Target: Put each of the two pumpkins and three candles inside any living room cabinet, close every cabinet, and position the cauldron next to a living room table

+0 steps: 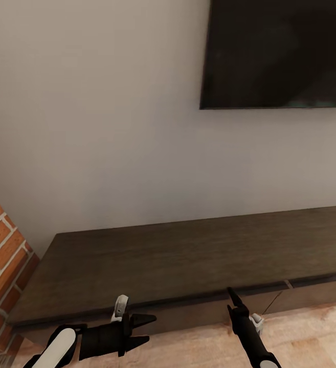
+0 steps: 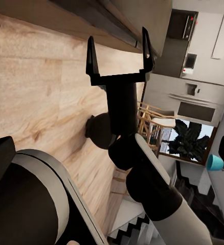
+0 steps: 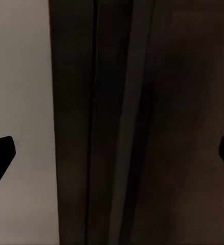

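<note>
While both grippers, left and right, hang spread and empty, the cabinet stands just ahead against the wall; its stiff, handle-less drawer front likely needs an edge grip.

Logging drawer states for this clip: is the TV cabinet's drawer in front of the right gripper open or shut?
Shut. In the head view the drawer front by the right gripper sits flush with the neighbouring front, with only a thin line at the seam.

The long, low dark-brown cabinet stands against the wall, its drawer fronts seemingly closed.
</note>
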